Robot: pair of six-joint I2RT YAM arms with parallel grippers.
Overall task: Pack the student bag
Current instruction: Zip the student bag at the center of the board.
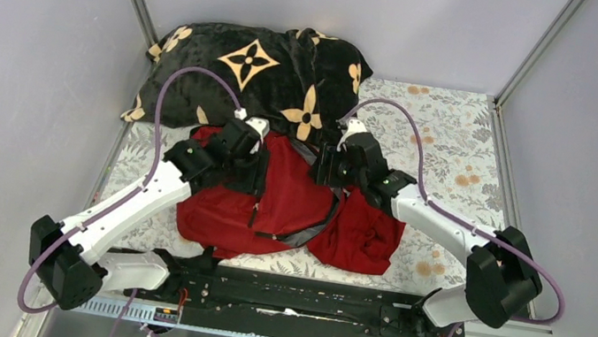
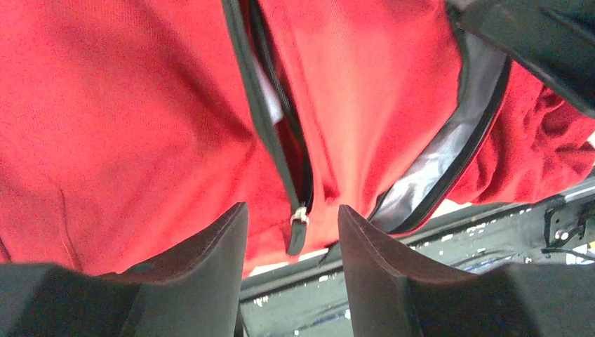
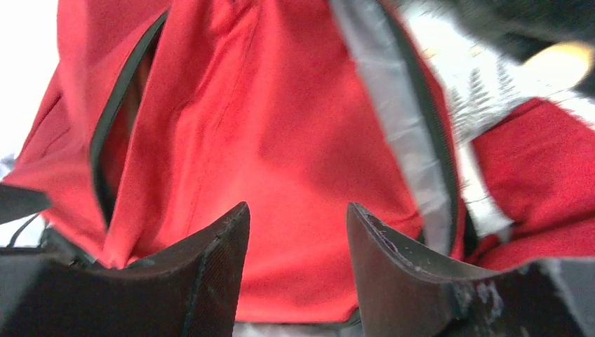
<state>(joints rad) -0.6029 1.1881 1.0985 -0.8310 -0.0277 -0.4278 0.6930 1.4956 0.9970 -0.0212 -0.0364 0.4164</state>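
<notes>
The student bag [image 1: 291,194], a red backpack with black zipper lines, lies flat at the table's middle. My left gripper [image 1: 251,139] hovers over its far left part and my right gripper [image 1: 332,160] over its far right part. The left wrist view shows the left gripper [image 2: 291,210] open, with a part-open zipper and its black pull tab [image 2: 298,232] in the gap beyond the fingertips, untouched. Over plain red bag fabric [image 3: 281,140] the right gripper [image 3: 296,210] stands open with nothing in it. A grey strap [image 3: 400,119] runs down the bag.
A black plush blanket with tan flowers [image 1: 256,73] is heaped right behind the bag. A smaller dark-red cloth [image 1: 366,232] lies against the bag's right side. The floral table cover [image 1: 452,138] shows at the right. The black base rail [image 1: 294,297] runs along the near edge.
</notes>
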